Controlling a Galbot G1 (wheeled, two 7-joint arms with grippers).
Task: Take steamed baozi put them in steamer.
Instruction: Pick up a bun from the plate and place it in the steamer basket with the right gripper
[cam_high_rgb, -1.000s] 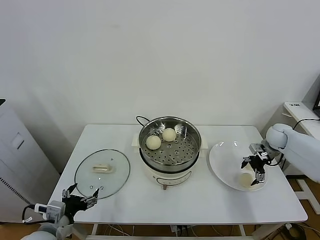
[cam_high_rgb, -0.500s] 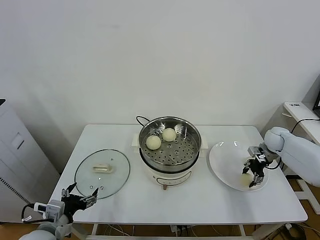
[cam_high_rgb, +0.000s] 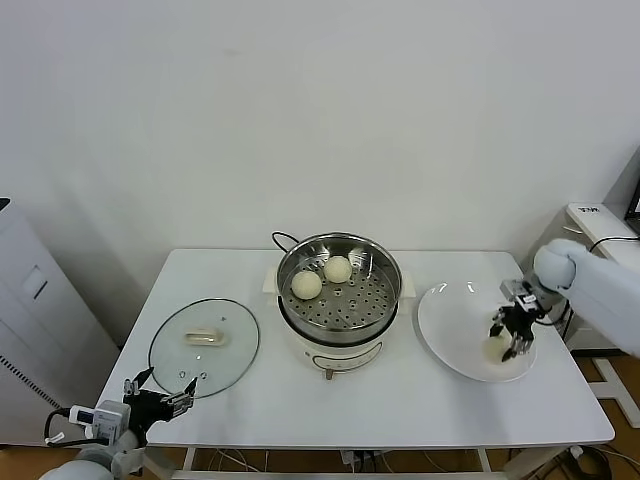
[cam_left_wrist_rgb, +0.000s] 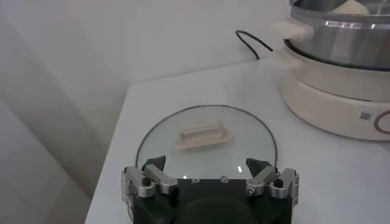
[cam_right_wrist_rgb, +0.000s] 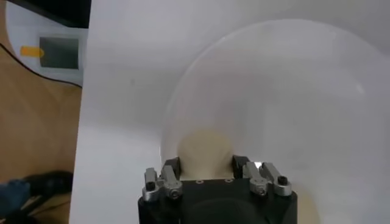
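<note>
**Third bun gripped over the plate; lift under way**

Left gripper (cam_high_rgb: 160, 398) hung idle at the table's (cam_high_rgb: 250, 400) near edge, fingers spread. Two baozi (cam_high_rgb: 307, 285) sat in the steamer (cam_high_rgb: 339, 290). Right gripper (cam_high_rgb: 508, 338) had its fingers pinching a third bun (cam_high_rgb: 494, 348), one either side, just above the plate (cam_high_rgb: 450, 320). Judged next: carry to the steamer.

I see white tabletop (cam_high_rgb: 400, 400) w/ three things on it: glass lid (cam_high_rgb: 204, 345) at robot's left, steamer (cam_high_rgb: 339, 300) w/ black cord in middle, white plate (cam_high_rgb: 455, 325) on right.
</note>
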